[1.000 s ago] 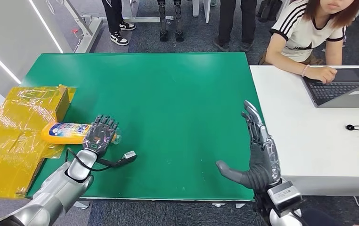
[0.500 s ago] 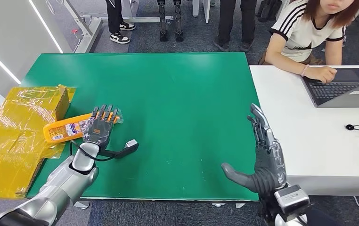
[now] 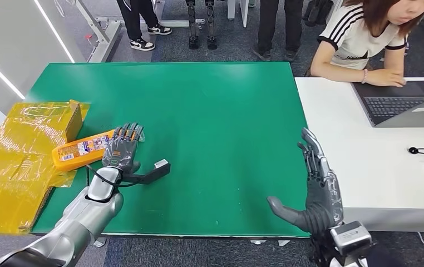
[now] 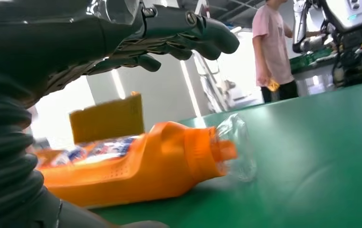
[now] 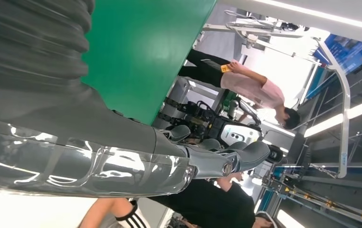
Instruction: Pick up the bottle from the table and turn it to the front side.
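Observation:
An orange bottle (image 3: pixel 82 150) lies on its side near the left edge of the green table (image 3: pixel 215 122), its clear-capped neck pointing toward the table's middle. A small printed label faces up. My left hand (image 3: pixel 122 147) hovers flat over the neck end, fingers stretched out. In the left wrist view the fingers (image 4: pixel 188 38) stand apart above the bottle (image 4: pixel 136 164) with a gap below them. My right hand (image 3: pixel 318 189) is open and upright at the table's front right corner, holding nothing.
A yellow-wrapped cardboard box (image 3: pixel 20 156) sits against the bottle's base at the left. A white table (image 3: pixel 354 161) with a laptop (image 3: pixel 399 103) adjoins on the right, where a person (image 3: pixel 365 33) sits. Other people stand beyond the far edge.
The bottle has rolled from its blue-and-white label face to an orange face and now lies slightly angled. My left hand shifted a little forward. My right hand drew back toward the front edge.

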{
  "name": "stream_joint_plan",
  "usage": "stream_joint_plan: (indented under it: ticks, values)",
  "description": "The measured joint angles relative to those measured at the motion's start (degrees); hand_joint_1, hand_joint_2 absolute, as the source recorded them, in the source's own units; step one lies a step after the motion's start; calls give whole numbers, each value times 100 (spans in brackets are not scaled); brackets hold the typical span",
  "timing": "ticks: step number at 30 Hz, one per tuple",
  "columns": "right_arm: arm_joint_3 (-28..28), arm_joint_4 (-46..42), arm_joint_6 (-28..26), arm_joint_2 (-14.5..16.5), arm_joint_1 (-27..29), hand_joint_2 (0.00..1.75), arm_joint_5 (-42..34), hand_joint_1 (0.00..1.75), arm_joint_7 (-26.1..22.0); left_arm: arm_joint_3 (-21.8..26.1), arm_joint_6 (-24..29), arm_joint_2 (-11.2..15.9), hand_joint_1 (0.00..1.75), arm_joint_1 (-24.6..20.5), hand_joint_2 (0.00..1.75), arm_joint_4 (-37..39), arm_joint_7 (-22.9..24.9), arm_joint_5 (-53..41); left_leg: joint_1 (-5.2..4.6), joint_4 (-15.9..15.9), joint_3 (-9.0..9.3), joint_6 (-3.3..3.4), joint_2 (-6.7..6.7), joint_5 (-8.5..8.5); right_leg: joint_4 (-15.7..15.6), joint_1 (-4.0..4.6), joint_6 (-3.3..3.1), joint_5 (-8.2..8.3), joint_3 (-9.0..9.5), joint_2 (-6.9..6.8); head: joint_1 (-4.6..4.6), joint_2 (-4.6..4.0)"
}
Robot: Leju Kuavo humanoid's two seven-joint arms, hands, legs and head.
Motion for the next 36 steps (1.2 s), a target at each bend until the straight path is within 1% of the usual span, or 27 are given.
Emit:
stream_joint_plan:
  ticks: [1,3,6,7,8,9,13,17,18,21,22,24,25,27,29,31,33,36]
  values:
    - [-8,-2,-1,3,7,175,-1,0,1,108,71,-46,0,74,175,-112,-277,293,0,0,0,0,0,0,0,0,0,0,0,0,0,0]
    - [-28,-4,-10,6,18,175,-22,0,9,392,169,-192,0,312,175,-564,-1030,951,-1,1,0,0,-2,0,-1,-1,0,-1,0,-4,0,0]
    - [-40,10,-93,7,19,175,-136,0,19,886,216,-579,0,843,175,-1701,-2546,2312,-3,1,-5,10,-3,-8,-2,-2,4,-3,0,-7,1,0]
    - [-40,23,-135,8,18,175,-178,0,17,988,223,-706,0,1017,175,-2109,-2919,2759,-4,1,-6,15,-1,-11,-3,-3,6,-4,1,-5,1,0]
    - [-40,38,-168,8,17,175,-208,0,15,1042,227,-814,0,1163,175,-2476,-3132,3069,-4,1,-7,18,1,-14,-4,-3,8,-6,1,-3,2,0]
    - [-40,51,-188,8,16,175,-225,0,14,1074,229,-906,0,1284,175,-2786,-3222,3234,-5,2,-7,21,2,-16,-5,-4,10,-7,1,-3,1,0]
    - [-40,89,-206,8,12,175,-240,0,13,1164,229,-1093,0,1601,175,-3568,-3267,3343,-4,1,-7,32,-4,-23,-5,-3,17,-12,3,-13,-1,0]
    - [-40,100,-207,8,8,175,-249,0,13,1180,229,-1130,0,1662,175,-3742,-3267,3330,-4,1,-7,31,-9,-21,-4,-3,18,-14,5,-19,0,0]
    - [-31,117,-211,9,4,175,-279,0,14,1183,229,-1167,0,1749,175,-3979,-3269,3292,-4,1,-6,30,-7,-21,-4,-2,18,-14,5,-17,0,0]
    - [67,289,-209,97,-13,175,-335,0,-3,1036,229,-1472,0,2278,175,-5404,-3296,3198,-3,1,-5,31,-6,-22,-4,-2,20,-16,6,-13,0,0]
    - [108,346,-217,133,-14,175,-318,0,-12,965,229,-1569,0,2403,175,-5705,-3303,3160,-4,1,-6,32,-7,-23,-4,-3,21,-17,6,-14,1,0]
    - [187,413,-283,161,-6,175,-302,0,-30,889,227,-1652,0,2504,175,-5925,-3304,3135,-4,1,-6,33,-6,-25,-6,-3,23,-18,6,-13,0,0]
    - [226,446,-322,168,5,175,-315,0,-49,851,217,-1666,0,2526,175,-5981,-3300,3295,-5,1,-5,34,-7,-26,-7,-3,24,-19,6,-14,0,0]
    - [286,503,-391,186,50,175,-358,0,-108,708,122,-1630,0,2532,175,-5962,-3222,4070,-5,1,-3,34,-10,-27,-8,-4,26,-21,8,-19,-1,0]
    - [343,545,-483,208,116,175,-380,0,-184,475,-121,-1539,0,2558,175,-5834,-3083,5066,-4,1,-4,33,-12,-27,-7,-3,26,-21,9,-21,-1,0]
    - [394,574,-620,243,199,175,-372,0,-237,239,-334,-1435,0,2631,175,-5728,-3018,5744,-4,1,-3,33,-10,-27,-6,-3,26,-21,9,-18,-1,0]
    - [442,589,-811,295,304,175,-390,0,-247,70,-417,-1338,0,2751,175,-5663,-3029,6083,-4,1,-3,31,-9,-28,-6,-3,24,-23,9,-14,-1,0]
    - [498,592,-1093,346,454,175,-479,0,-223,-53,-549,-1215,0,2935,175,-5617,-3020,6328,-4,1,-2,27,-10,-33,-6,-3,20,-32,9,-15,-1,0]
